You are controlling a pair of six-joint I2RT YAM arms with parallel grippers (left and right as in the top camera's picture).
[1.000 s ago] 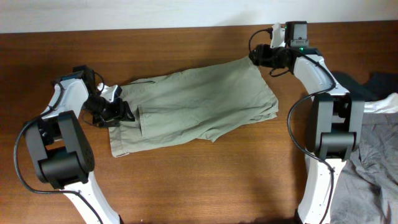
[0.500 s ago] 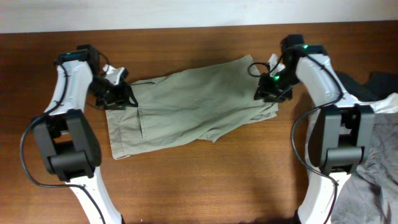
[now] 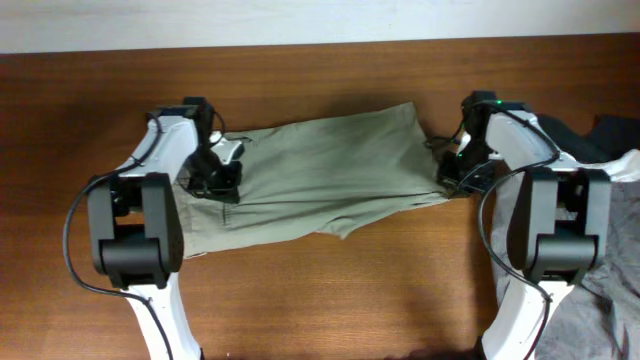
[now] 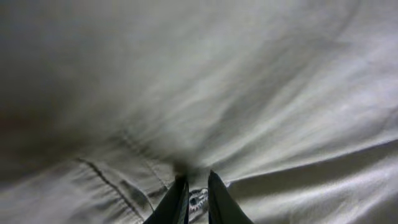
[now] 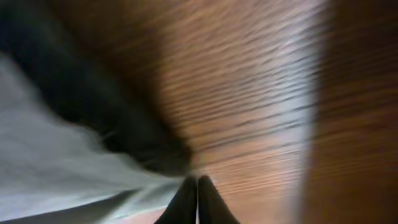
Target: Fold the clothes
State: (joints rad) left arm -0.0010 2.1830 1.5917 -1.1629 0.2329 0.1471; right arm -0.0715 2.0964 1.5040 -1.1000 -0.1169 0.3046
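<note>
The khaki-green shorts (image 3: 320, 175) lie spread across the middle of the wooden table (image 3: 330, 300), drawn out left to right. My left gripper (image 3: 218, 178) sits on their left end near the waistband. In the left wrist view its jaws (image 4: 198, 180) are closed to a narrow slit, over the pale fabric (image 4: 261, 93). My right gripper (image 3: 452, 178) is at the shorts' right edge. In the right wrist view its fingers (image 5: 197, 180) are pressed together where the cloth edge (image 5: 56, 168) meets the tabletop (image 5: 261, 93).
A heap of other garments lies at the right table edge: grey trousers (image 3: 600, 270), a dark piece (image 3: 612, 132) and a white bit (image 3: 628, 166). The table's far edge meets a pale wall (image 3: 300, 20).
Both grippers have moved in onto the shorts' ends and closed, the left not fully. The left came right and toward the front, the right came toward the front along the edge. The shorts now lie more creased along their front part.
</note>
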